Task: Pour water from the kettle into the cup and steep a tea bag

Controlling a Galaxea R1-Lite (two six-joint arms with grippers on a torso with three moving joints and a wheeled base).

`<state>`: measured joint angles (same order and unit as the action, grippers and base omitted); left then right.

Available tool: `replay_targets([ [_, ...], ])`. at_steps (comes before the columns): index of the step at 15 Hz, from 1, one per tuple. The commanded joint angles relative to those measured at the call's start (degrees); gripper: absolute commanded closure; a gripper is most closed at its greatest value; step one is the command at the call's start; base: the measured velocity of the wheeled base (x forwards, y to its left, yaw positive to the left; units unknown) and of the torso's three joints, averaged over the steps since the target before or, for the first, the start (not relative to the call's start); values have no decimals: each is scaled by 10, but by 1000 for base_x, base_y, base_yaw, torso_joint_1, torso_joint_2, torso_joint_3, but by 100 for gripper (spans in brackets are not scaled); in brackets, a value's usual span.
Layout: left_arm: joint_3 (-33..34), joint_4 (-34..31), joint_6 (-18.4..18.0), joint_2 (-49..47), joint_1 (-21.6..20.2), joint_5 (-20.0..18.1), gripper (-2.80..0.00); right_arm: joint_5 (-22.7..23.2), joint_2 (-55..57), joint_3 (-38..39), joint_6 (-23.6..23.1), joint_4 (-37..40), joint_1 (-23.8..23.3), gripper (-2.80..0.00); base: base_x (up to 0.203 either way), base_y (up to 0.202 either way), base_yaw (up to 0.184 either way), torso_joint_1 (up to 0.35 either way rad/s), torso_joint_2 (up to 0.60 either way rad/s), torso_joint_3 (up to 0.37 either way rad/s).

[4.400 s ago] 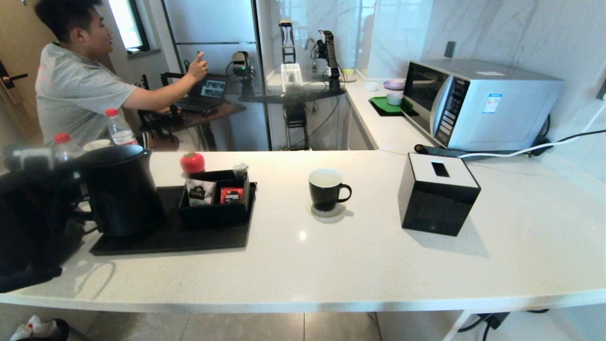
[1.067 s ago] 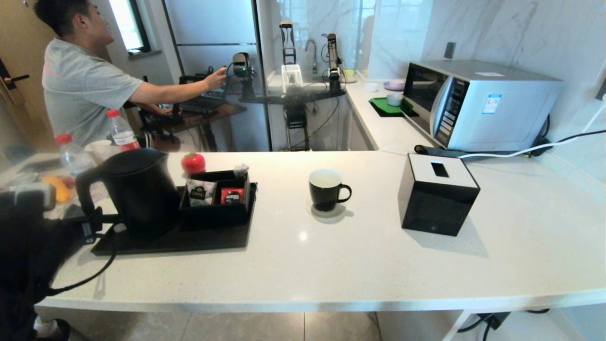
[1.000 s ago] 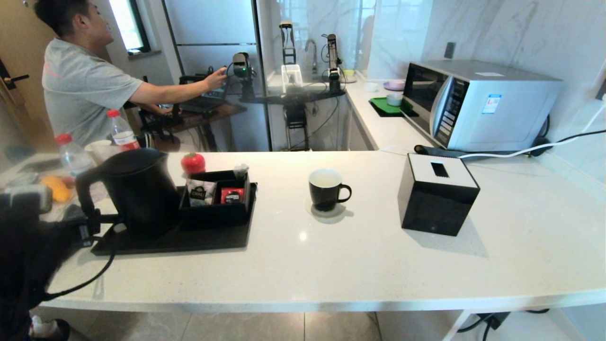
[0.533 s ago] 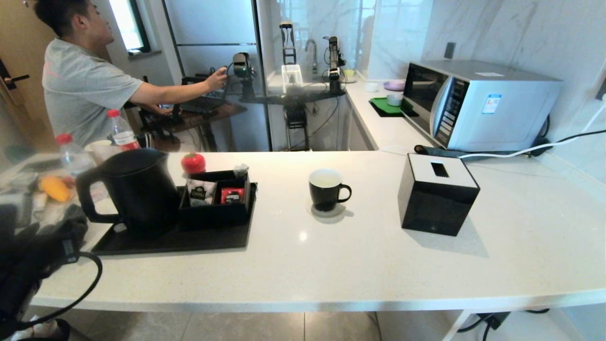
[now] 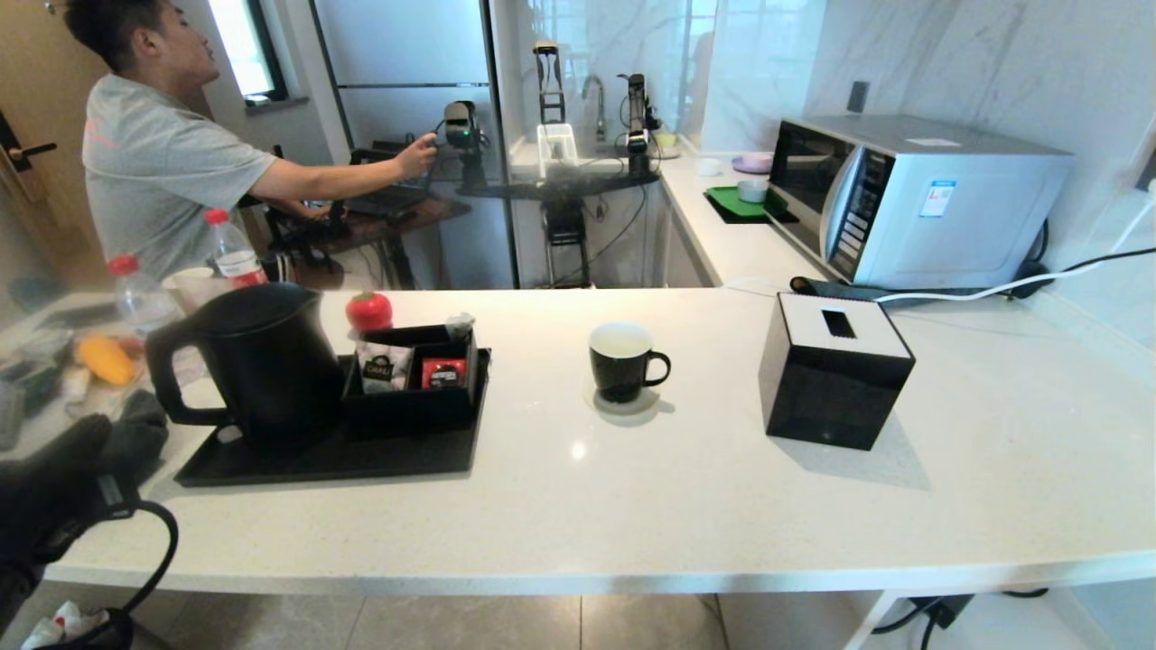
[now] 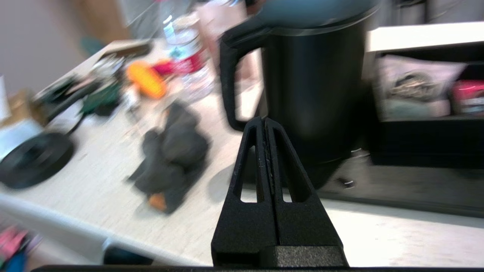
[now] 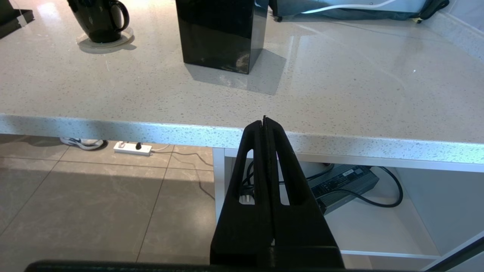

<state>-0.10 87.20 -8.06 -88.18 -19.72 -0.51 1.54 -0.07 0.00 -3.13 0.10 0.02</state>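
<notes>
The matte black kettle stands upright on the black tray at the counter's left, its handle turned left. My left gripper is shut on nothing and hangs near the counter's front edge, short of the kettle and clear of its handle. The left arm shows at the lower left. The black cup sits mid-counter, handle to the right. A small translucent tea bag rests on the organizer's back corner. My right gripper is shut and empty, parked below the counter's front edge, far from the cup.
A black organizer with sachets sits on the tray beside the kettle. A black tissue box stands right of the cup, with a microwave behind it. Bottles and clutter fill the counter's left end. A person stands beyond.
My left arm has drawn back from the kettle's handle toward the lower left, and its jaws have closed on nothing. The kettle stays on the tray. The right arm has not moved.
</notes>
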Motion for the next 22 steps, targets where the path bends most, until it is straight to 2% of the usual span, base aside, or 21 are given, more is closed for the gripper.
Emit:
replay_targets([
  [1,-4,11,0,13,18,-26,0,0,1,0,0,0,0,0,0,0,0,0,0,0],
  [3,-9,11,14,22,53,-46,0,0,1,0,0,0,0,0,0,0,0,0,0,0],
  [7,-34,4,45,43,156,-49,0,0,1,0,0,0,0,0,0,0,0,0,0,0],
  [9,-69,-40,53,75,188,-49,0,0,1,0,0,0,0,0,0,0,0,0,0,0],
  [11,-112,-144,58,126,210,-49,0,0,1,0,0,0,1,0,0,0,0,0,0,0],
  [13,-169,-318,60,187,225,-50,0,0,1,0,0,0,1,0,0,0,0,0,0,0],
  [16,-302,-590,61,249,251,-51,0,0,1,0,0,0,0,0,0,0,0,0,0,0],
  [19,-414,-764,61,254,262,-51,0,0,1,0,0,0,0,0,0,0,0,0,0,0],
  [22,-483,-870,61,219,277,-51,0,0,1,0,0,0,0,0,0,0,0,0,0,0],
])
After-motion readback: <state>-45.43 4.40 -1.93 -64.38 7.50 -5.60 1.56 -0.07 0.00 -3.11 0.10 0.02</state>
